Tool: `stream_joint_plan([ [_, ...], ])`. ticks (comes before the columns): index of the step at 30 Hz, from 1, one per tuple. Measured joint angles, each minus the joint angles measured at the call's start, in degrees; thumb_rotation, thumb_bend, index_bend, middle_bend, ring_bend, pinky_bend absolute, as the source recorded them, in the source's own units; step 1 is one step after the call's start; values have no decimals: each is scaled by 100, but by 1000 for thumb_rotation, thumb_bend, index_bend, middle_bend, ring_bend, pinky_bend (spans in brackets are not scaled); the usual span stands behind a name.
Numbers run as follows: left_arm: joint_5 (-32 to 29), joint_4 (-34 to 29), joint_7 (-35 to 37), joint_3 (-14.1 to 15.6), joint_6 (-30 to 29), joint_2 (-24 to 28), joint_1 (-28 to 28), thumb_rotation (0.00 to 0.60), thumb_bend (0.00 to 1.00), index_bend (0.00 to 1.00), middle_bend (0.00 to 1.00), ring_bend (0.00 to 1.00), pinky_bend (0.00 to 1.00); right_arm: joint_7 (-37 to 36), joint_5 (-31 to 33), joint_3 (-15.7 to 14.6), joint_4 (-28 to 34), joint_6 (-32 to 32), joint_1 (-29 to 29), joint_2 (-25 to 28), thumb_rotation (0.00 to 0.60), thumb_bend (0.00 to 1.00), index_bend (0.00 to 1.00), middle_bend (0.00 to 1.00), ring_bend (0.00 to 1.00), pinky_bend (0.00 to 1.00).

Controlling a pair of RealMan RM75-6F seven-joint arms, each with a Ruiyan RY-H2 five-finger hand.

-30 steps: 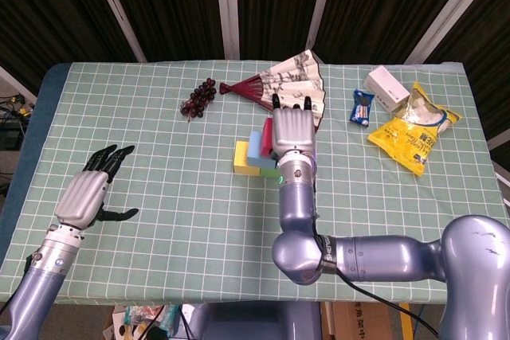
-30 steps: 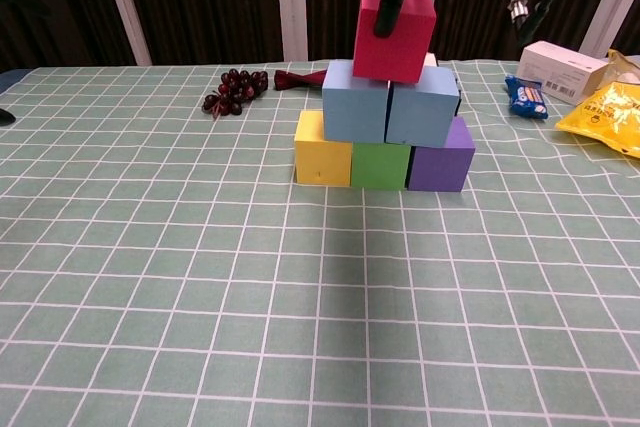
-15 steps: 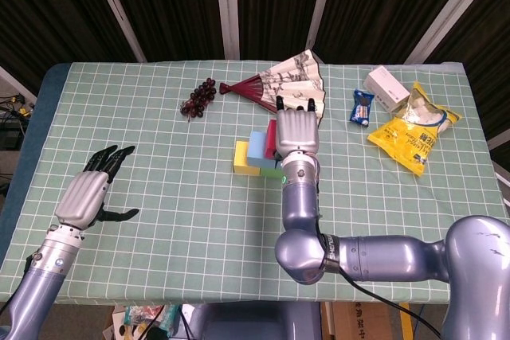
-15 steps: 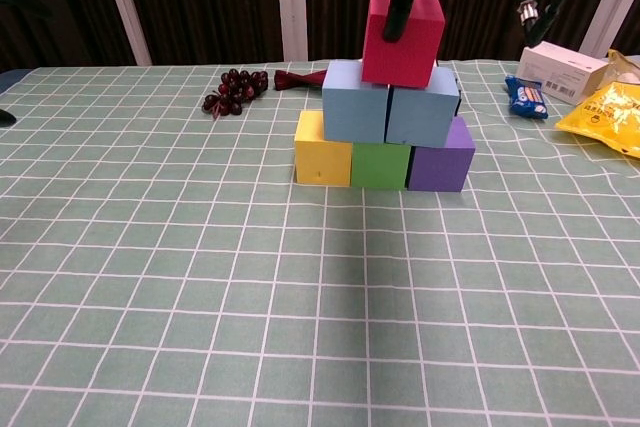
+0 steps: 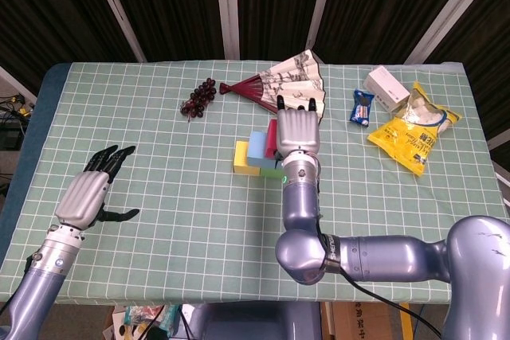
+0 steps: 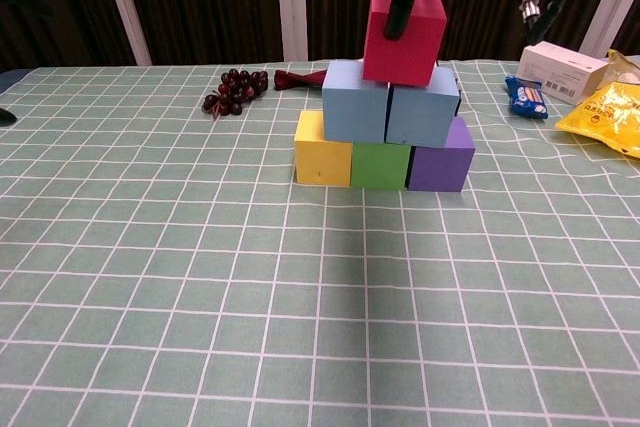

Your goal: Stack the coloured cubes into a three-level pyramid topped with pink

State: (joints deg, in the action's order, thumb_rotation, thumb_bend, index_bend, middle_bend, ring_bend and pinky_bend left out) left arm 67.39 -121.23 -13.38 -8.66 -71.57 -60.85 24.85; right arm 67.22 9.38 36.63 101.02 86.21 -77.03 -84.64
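Note:
The pyramid stands mid-table: yellow cube (image 6: 322, 162), green cube (image 6: 380, 165) and purple cube (image 6: 440, 165) in the bottom row, with two blue cubes (image 6: 355, 102) side by side on them. The pink cube (image 6: 415, 47) sits on top of the blue pair, slightly right of centre. My right hand (image 5: 296, 131) reaches over the stack from above and grips the pink cube, a dark finger (image 6: 401, 2) lying down its front face. The hand hides most of the stack in the head view. My left hand (image 5: 88, 193) is held open above the table at the far left.
A bunch of dark grapes (image 5: 199, 97) and a folding fan (image 5: 287, 81) lie behind the stack. At the back right are a blue packet (image 5: 362, 107), a white box (image 5: 386, 87) and a yellow snack bag (image 5: 414, 129).
My right hand has shifted the pink cube a little to the right over the blue cubes. The left hand has not moved.

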Motion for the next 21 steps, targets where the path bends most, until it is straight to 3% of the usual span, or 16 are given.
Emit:
stream_joint_plan([
  [21,-19,1,18,-15,7,20,-2,600,123,0,99,0,0,30,-32,-49,-93,-63,-40,-83,600,236,22,499,243,0],
])
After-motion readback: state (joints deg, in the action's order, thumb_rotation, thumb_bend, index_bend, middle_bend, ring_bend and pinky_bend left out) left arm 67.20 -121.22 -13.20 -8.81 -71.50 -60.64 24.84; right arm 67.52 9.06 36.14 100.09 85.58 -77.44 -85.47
